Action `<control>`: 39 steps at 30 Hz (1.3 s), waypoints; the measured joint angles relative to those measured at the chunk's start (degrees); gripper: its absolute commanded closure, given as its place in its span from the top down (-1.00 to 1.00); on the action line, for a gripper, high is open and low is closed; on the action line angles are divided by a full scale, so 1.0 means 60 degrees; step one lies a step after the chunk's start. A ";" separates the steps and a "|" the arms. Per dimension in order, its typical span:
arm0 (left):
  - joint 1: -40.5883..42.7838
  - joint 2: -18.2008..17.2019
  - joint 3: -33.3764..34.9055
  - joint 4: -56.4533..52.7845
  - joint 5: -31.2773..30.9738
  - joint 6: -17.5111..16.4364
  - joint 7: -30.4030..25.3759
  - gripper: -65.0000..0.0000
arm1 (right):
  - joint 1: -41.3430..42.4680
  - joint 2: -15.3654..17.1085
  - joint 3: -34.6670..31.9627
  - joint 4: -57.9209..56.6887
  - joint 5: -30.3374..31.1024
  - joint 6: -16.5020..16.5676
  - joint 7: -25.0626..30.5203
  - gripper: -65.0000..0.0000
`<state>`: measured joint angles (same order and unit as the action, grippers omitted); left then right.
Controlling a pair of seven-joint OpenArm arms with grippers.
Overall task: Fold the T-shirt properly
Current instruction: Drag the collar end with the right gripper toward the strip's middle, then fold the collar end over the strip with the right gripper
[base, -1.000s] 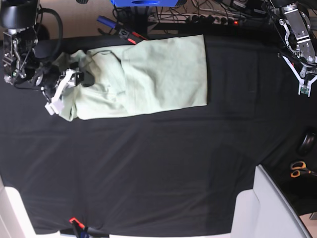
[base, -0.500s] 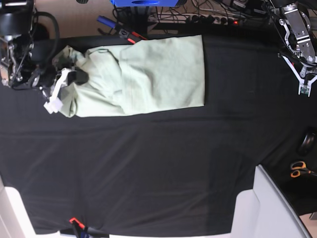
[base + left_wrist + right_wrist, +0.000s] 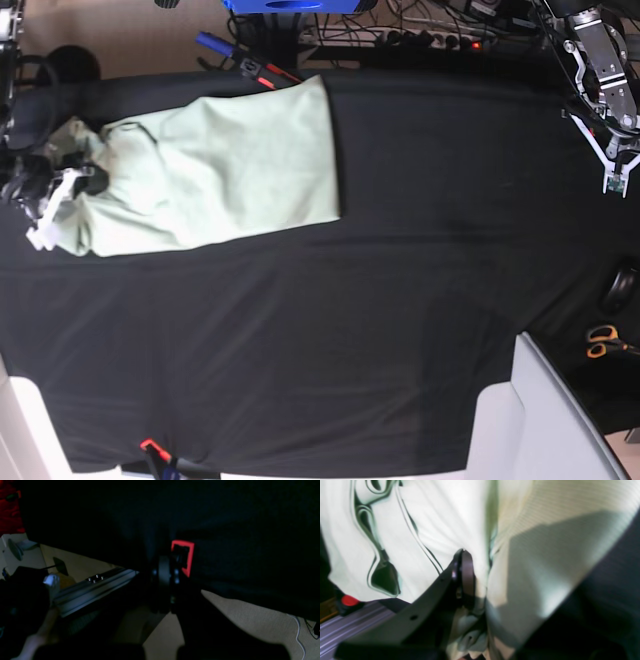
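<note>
T-shirt (image 3: 215,165) near table cover's (image 3: 330,330) left edge

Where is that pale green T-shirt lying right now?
In the base view the T-shirt lies on the upper left of the black table cover, its left end gripped by the right claw.

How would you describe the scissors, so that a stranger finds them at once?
Start at the black table cover in the base view and follow its right edge down. The scissors lie beyond it, beside the white panel. Only they have orange handles.
</note>
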<state>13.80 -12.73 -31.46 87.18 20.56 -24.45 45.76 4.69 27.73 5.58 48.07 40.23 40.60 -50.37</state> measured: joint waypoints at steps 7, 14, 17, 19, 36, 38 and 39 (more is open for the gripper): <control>0.0000 0.0000 0.0000 0.0000 0.0000 0.0000 0.0000 -1.00 | 0.0011 0.0317 -0.0044 0.0095 -0.0055 -0.1293 -0.0025 -1.00; 0.0000 0.0000 0.0004 0.0000 0.0029 0.0000 -0.0004 -1.00 | -0.0681 0.0211 0.0004 0.2546 -0.2302 -0.4193 -0.0127 -1.00; 0.0000 -0.0004 0.0004 0.0004 0.0004 -0.0004 0.0000 -1.00 | -0.1086 -0.0029 0.0000 0.3410 -0.2907 -0.5260 -0.0248 -1.00; 0.0000 0.0000 0.0000 0.0004 0.0004 0.0000 0.0004 -1.00 | -0.1220 -0.0240 -0.0025 0.3898 -0.3453 -0.5850 -0.0481 -1.00; -0.0022 0.0004 0.0018 -0.0007 -0.0033 0.0000 0.0000 -1.00 | -0.1552 -0.3122 -0.1490 0.6149 -1.2101 -0.6579 -0.1231 -1.00; -0.0018 -0.0004 0.0018 -0.0007 -0.0022 0.0000 0.0004 -1.00 | -0.1555 -0.3475 -0.1657 0.6153 -1.2652 -0.6561 -0.1246 -1.00; -0.0022 0.0000 0.0018 -0.0011 0.0000 0.0000 0.0004 -1.00 | -0.1555 -0.3639 -0.1738 0.6149 -1.3019 -0.6583 -0.1264 -1.00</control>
<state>13.67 -12.73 -31.35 87.11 20.56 -24.45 45.78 -4.64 5.89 -4.84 84.97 -37.89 1.10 -57.95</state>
